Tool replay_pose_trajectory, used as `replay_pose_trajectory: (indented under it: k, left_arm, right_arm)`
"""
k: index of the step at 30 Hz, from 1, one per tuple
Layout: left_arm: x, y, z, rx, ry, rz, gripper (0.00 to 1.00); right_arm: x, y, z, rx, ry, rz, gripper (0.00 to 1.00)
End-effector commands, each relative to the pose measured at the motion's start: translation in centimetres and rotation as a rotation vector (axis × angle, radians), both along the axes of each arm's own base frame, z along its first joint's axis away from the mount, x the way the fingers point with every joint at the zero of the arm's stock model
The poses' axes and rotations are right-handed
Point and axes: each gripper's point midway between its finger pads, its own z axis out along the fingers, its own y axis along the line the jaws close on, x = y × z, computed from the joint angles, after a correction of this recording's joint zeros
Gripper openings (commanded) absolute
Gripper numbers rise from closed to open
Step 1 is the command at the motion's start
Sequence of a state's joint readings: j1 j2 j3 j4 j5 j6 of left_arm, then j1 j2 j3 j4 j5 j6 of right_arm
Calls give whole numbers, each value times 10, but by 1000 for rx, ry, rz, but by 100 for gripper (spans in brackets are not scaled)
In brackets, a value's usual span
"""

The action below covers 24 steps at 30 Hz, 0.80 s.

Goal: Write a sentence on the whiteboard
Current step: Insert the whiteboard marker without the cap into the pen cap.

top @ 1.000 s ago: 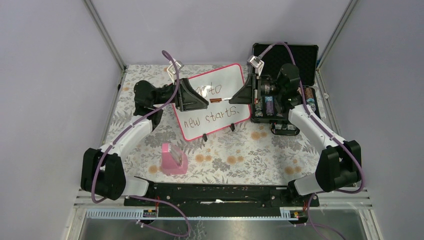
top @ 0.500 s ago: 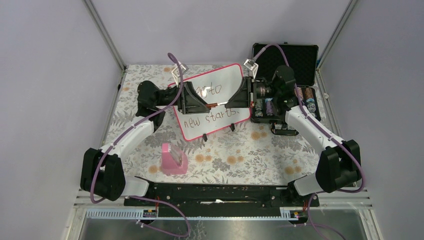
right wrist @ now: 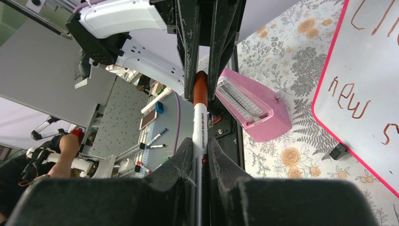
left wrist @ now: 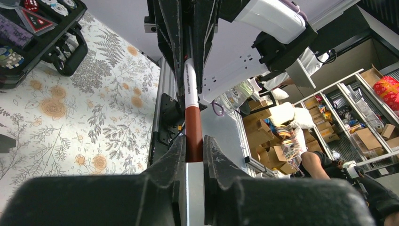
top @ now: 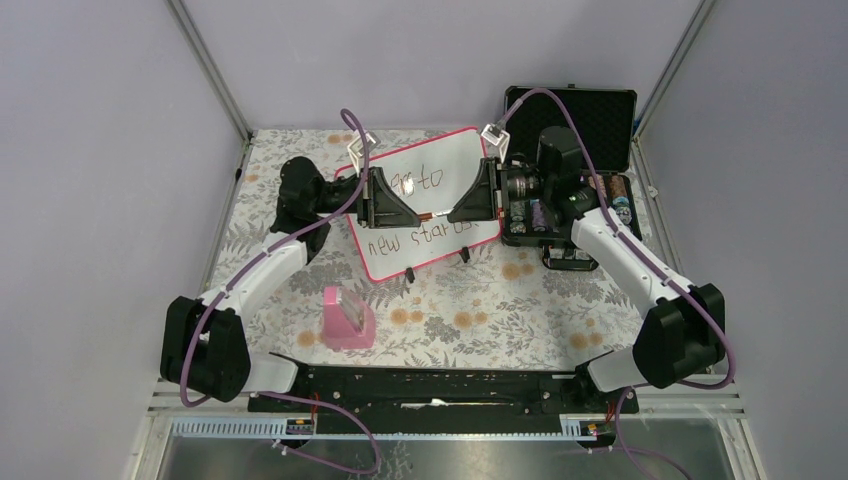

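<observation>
Near the arm bases on the floral table (top: pixel 500 310), only a pink block (top: pixel 347 318) sits, well apart from the work, so ignore it. Past it lies the whiteboard (top: pixel 455 165), flat and tilted slightly to the table edge, with the sentence (top: pixel 392 243) on it in two lines; the lower reads "new starts", and the upper is half hidden by your arms. Above the board's middle your two grippers meet nose to nose. The left gripper (top: pixel 418 216) is clamped tight on the red-brown marker cap (left wrist: pixel 193 127), and the right gripper (top: pixel 450 213) is closed on the white marker barrel (right wrist: pixel 199 127). Cap and barrel are in line and touching. Whether the cap is fully seated, can't tell. Judgement: writing looks done and you're on the capping step. Next move calls for a straight push along the marker's axis, no sideways bend, then letting go with one side only. Farthest back, the black case (top: pixel 575 105) stands open.
</observation>
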<state>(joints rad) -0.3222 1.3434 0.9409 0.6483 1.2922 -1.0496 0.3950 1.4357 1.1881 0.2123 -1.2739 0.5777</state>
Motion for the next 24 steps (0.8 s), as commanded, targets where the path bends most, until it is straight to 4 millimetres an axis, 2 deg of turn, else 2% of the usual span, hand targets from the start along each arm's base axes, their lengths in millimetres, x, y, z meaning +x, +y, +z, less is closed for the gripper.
replay_pose_trajectory:
  k: [1, 7, 19, 24]
  left_arm:
    - [-4, -4, 21, -24, -131, 5, 0]
    - [-5, -6, 28, -32, -150, -4, 0]
    - [-4, -12, 29, -42, -154, -10, 0]
    - [-5, -12, 28, -34, -165, -19, 2]
  right_arm:
    - [-12, 11, 6, -14, -58, 26, 0]
    - [-21, 22, -5, -47, -67, 49, 0]
    - [-37, 42, -12, -59, -61, 114, 0]
    - [-41, 40, -17, -81, -47, 118, 0]
